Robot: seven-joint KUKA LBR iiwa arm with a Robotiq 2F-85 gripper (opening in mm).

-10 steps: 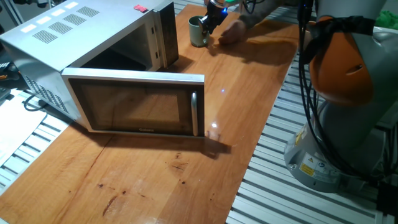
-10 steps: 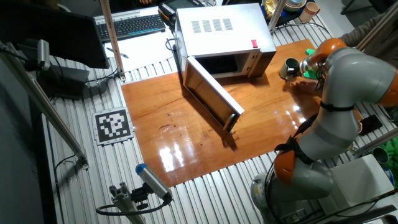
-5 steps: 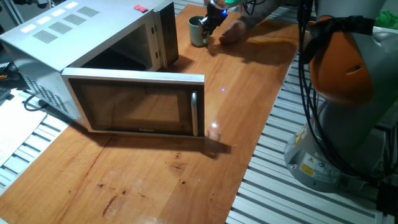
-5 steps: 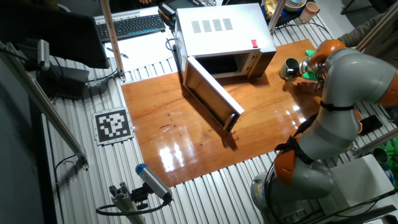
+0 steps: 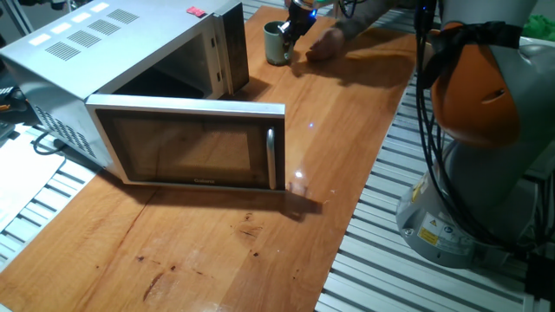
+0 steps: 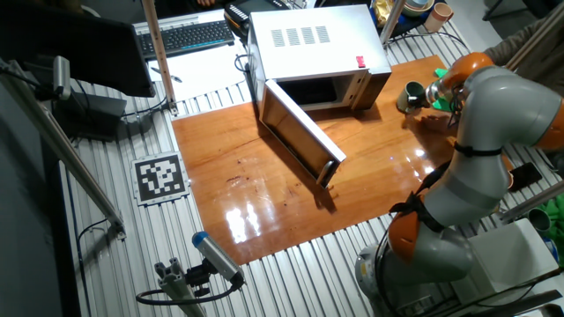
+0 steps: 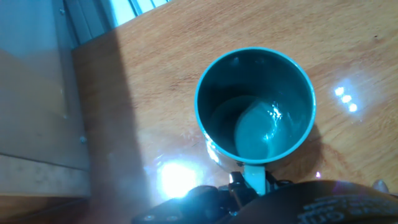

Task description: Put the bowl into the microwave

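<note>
Looking across the last second, the bowl (image 5: 277, 42) sits where it did, upright on the worktop (image 5: 260, 234) just past the far right corner of the microwave (image 5: 130, 52); my end effector (image 5: 298, 19) hangs at the same spot against the bowl's right side. I judge the grasp is being settled, not yet a lift, so the carrying into the oven is all still ahead. The hand view shows what I take for the bowl's handle (image 7: 254, 180) running down into my fingers at the bottom edge, so I seem to be clamped on it, though the contact itself is half hidden by glare.

The bowl is small and cup-shaped, grey-green from afar, teal and glossy close up, its round rim whole and its inside empty, with a bright sheen on the bottom. The microwave door (image 5: 195, 143) stands swung wide open toward the near side, the cavity dark and free
</note>
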